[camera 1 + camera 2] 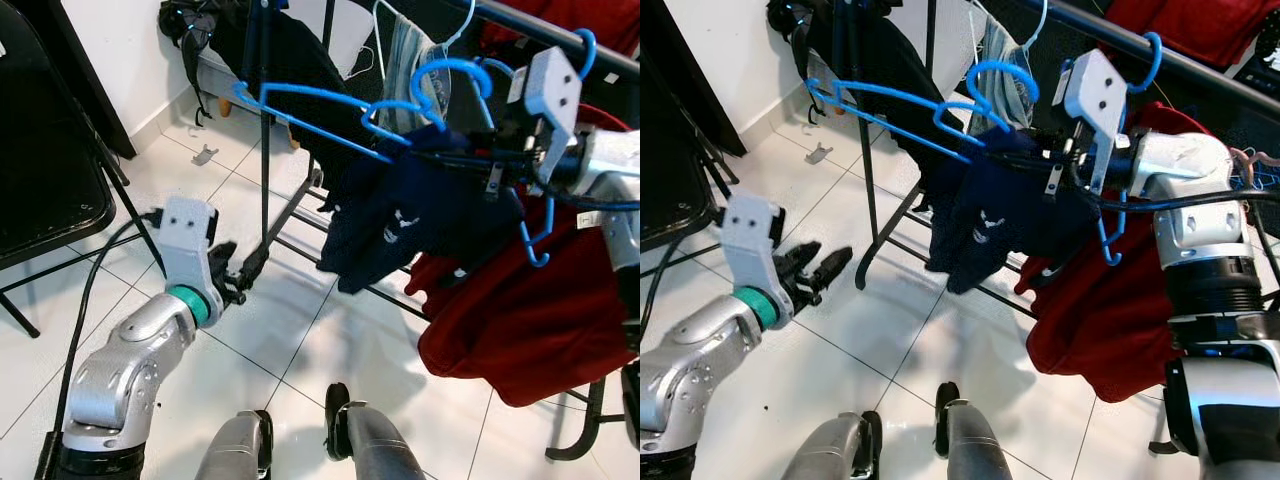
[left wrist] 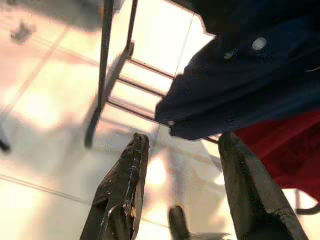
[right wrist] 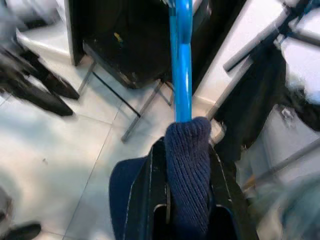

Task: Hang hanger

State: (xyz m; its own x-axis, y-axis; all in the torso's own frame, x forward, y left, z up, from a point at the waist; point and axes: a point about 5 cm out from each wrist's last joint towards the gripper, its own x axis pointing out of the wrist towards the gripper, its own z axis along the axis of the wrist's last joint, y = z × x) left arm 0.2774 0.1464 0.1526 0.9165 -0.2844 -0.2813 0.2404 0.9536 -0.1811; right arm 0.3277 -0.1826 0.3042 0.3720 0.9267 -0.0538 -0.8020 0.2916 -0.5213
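A blue hanger (image 1: 310, 128) carrying a navy garment (image 1: 410, 215) is held up in front of the black rail (image 1: 560, 35) of a clothes rack. Its hook (image 1: 450, 70) is just below and left of the rail, apart from it. My right gripper (image 1: 455, 158) is shut on the hanger's shoulder through the navy knit fabric (image 3: 187, 165), and the blue bar (image 3: 181, 60) runs out ahead of the fingers. My left gripper (image 1: 245, 272) is well above the floor, open with nothing between its fingers (image 2: 125, 180).
A red garment (image 1: 520, 320) hangs on the rack under my right arm, with another blue hook (image 1: 585, 45) on the rail. A white hanger with grey cloth (image 1: 405, 50) hangs behind. The rack's upright pole (image 1: 264, 150) and a black folding chair (image 1: 40, 170) stand to the left.
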